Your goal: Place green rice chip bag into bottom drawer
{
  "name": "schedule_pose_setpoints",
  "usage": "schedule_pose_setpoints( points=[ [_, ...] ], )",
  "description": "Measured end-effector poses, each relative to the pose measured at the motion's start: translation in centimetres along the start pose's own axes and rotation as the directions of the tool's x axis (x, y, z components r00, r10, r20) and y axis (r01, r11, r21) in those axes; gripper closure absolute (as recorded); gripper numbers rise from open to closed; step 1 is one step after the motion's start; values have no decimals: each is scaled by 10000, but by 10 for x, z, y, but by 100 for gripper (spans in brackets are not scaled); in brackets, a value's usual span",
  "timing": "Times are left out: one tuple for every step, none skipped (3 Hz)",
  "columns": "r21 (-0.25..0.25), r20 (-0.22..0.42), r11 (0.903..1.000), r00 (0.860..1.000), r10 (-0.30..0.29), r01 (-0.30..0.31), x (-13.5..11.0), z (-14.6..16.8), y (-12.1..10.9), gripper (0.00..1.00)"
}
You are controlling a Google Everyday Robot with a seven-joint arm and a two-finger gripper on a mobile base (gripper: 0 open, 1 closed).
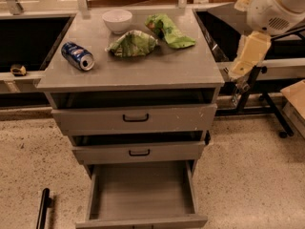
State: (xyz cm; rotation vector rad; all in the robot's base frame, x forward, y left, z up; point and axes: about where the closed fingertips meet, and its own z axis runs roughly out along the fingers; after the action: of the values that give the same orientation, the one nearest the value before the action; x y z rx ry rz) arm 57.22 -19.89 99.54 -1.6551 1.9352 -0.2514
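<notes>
Hand (237, 93) hangs just off the right edge of the table (143, 73), spread wide open, while the green rice chip bag (171, 31) lies at the table's back right and the bottom drawer (142, 194) stands pulled open.

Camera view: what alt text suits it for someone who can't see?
A grey cabinet has its bottom drawer pulled open; on top lie the green rice chip bag, a paler bag, a white bowl and a blue can. The robot's gripper hangs beside the cabinet's right edge, apart from the bag.
</notes>
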Motion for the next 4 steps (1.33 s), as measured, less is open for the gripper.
schedule_pose_setpoints(
  points=[
    [0,1360,9999,9906,-134,135,-54,34,-17,0],
    [439,2208,9990,9753,1,-101,-95,78,-32,0],
    [1090,2897,9901,9556,534,-883,-115,121,-56,0],
    [1356,3072,9791,9460,1038,-1515,-121,167,-68,0]
  ],
)
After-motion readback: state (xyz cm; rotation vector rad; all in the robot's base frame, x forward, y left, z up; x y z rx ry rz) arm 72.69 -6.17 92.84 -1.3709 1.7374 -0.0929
